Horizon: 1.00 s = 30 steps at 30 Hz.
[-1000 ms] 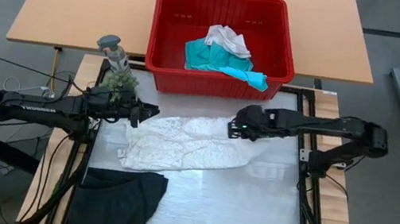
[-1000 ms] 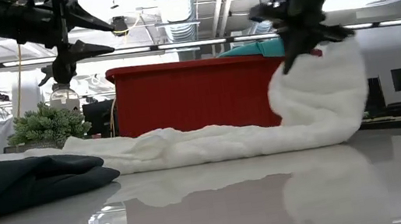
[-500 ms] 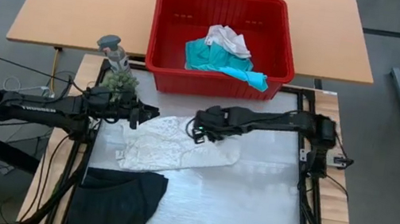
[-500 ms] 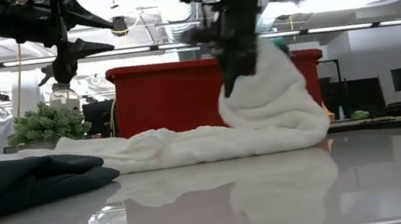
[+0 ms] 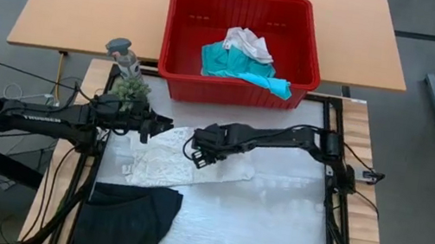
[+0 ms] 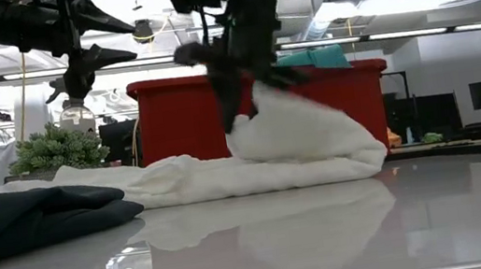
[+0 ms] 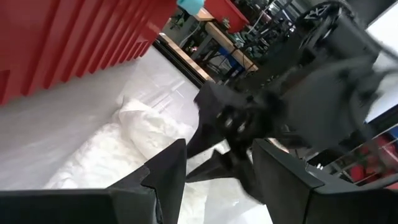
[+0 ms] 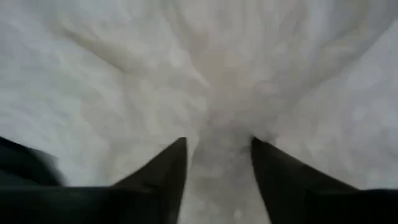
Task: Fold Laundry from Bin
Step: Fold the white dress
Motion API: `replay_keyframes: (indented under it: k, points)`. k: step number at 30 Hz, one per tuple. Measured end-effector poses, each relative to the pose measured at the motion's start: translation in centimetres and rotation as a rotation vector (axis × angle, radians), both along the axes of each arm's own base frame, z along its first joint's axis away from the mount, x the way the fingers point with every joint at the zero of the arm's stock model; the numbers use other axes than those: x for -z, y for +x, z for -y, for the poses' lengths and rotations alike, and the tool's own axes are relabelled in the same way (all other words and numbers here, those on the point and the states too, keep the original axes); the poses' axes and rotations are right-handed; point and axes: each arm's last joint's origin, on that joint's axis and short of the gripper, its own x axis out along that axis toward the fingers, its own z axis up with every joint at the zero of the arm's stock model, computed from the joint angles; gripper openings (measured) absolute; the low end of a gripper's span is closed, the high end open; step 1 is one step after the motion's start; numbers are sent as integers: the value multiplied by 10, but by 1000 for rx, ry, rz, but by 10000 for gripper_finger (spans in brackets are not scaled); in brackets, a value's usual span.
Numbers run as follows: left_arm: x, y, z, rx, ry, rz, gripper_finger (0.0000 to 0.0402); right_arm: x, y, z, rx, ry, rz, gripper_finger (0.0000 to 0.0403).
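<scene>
Hovering over the white lacy garment point(image 5: 185, 159) at table centre, my right gripper point(image 5: 197, 156) has its fingers point(image 8: 158, 177) parted with cloth bunched between them, the grip slackened. I see my left gripper point(image 5: 163, 122) waiting at ten o'clock, fingers apart and empty. The bin point(image 5: 184, 12) sits at twelve o'clock holding teal and white laundry point(image 5: 245, 61); the black garment point(image 5: 128, 217) lies at seven o'clock.
</scene>
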Motion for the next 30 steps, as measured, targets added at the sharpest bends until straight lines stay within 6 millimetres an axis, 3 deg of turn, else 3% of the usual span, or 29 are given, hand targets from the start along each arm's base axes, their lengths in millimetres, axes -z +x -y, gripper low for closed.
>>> replay_keyframes:
  k: [3, 8, 12, 16, 23, 30]
  points:
    - [0, 0, 0, 2, 21, -5, 172, -22, 3, 1, -10, -39, 67, 252]
    - [0, 0, 0, 3, 22, -8, 172, -58, 4, 1, -53, -119, 139, 262]
    - [1, 0, 0, 3, 19, -19, 172, -72, -13, -5, -19, -247, 5, 256]
    - [4, -1, 0, 4, 14, -43, 172, -62, -26, -16, 29, -272, -122, 239]
    - [5, -1, 0, 1, -6, -53, 172, -27, -48, -45, 80, -268, -319, 164]
    - [5, -1, 0, 2, -4, -56, 172, -2, -52, -45, 111, -228, -377, 116]
